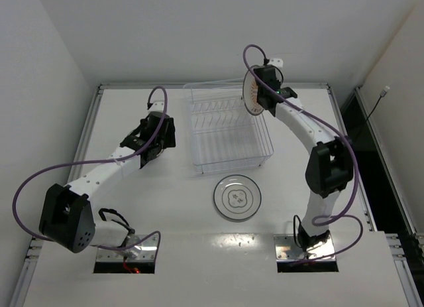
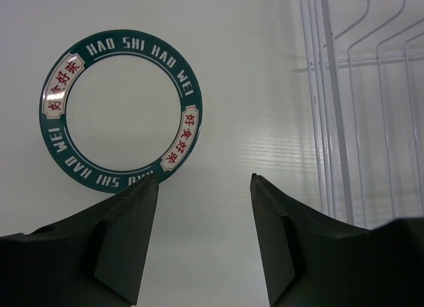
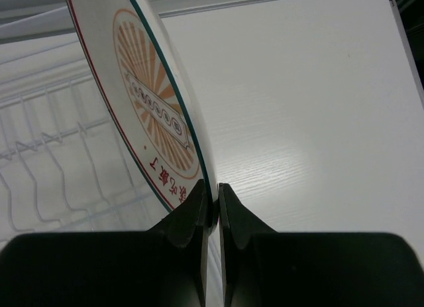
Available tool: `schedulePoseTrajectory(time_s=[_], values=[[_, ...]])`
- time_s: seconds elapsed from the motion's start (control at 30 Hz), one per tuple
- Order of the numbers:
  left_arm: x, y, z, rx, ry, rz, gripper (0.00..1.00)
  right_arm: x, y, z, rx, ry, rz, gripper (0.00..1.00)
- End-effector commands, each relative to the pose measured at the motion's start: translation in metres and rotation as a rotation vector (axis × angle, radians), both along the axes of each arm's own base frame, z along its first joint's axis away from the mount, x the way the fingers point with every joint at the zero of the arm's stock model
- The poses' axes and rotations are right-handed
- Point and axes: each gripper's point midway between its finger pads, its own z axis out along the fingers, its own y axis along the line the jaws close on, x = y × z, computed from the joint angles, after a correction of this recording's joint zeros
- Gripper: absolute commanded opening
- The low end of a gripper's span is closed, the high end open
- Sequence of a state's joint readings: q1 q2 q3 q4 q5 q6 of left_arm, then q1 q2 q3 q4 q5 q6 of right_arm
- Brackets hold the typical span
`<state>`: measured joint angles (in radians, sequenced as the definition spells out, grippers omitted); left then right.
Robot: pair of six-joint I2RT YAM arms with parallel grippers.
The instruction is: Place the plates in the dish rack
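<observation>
The dish rack (image 1: pixel 228 134) sits at the middle of the table (image 1: pixel 132 207), and its tines look bare: no plate stands in it yet. The sunburst plate (image 3: pixel 146 101) is nearest to being loaded. It is held upright on edge at the rack's far right corner, with the right gripper (image 3: pixel 213 201) pinched tight on its rim. The wrist view shows the rack's wires just beside and below its face. The white plate with the thin dark rim (image 1: pixel 237 197) lies flat on the table just in front of the rack. The green-banded plate (image 2: pixel 121 111) lies flat to the rack's left. The left gripper (image 2: pixel 204 181) hovers near it with its jaws apart and nothing between them. By my judgement the first plate is about to be seated and two are left.
</observation>
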<state>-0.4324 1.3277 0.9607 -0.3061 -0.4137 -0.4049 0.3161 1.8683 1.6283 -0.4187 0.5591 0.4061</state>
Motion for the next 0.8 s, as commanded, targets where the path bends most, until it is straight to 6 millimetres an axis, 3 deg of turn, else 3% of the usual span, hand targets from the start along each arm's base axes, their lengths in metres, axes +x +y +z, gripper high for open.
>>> schedulePoseTrajectory(time_s=[0.0,0.07,0.1,0.13,0.27,0.5,0.57,0.6,0.67,0.77], values=[[0.009,-0.002,0.022,-0.017,-0.058,0.020,0.55,0.013,-0.005,0.028,-0.109,-0.083,-0.068,0.00],[0.009,-0.002,0.022,-0.017,-0.058,0.020,0.56,0.016,0.006,0.032,-0.144,-0.081,-0.058,0.00],[0.009,-0.002,0.022,-0.017,-0.058,0.020,0.56,0.016,0.005,0.020,-0.184,-0.048,-0.078,0.00],[0.009,-0.002,0.022,-0.017,-0.058,0.020,0.56,0.019,0.010,0.024,-0.188,-0.055,-0.078,0.00],[0.009,-0.002,0.022,-0.017,-0.058,0.020,0.56,0.023,0.031,0.007,-0.168,-0.008,-0.014,0.00],[0.009,0.004,0.021,0.003,-0.057,0.044,0.56,0.005,0.047,-0.028,-0.067,0.083,0.052,0.01],[0.008,0.008,0.027,0.002,-0.075,0.068,0.56,-0.003,0.052,-0.033,-0.039,0.103,0.090,0.07],[0.007,0.014,0.026,0.015,-0.075,0.103,0.62,-0.010,0.052,-0.036,-0.032,0.117,0.103,0.16],[0.006,0.022,0.031,0.015,-0.093,0.151,0.68,-0.018,0.052,-0.038,-0.020,0.126,0.119,0.24],[0.003,0.033,0.031,0.043,-0.096,0.213,0.76,-0.031,0.048,-0.018,-0.004,0.100,0.126,0.30]])
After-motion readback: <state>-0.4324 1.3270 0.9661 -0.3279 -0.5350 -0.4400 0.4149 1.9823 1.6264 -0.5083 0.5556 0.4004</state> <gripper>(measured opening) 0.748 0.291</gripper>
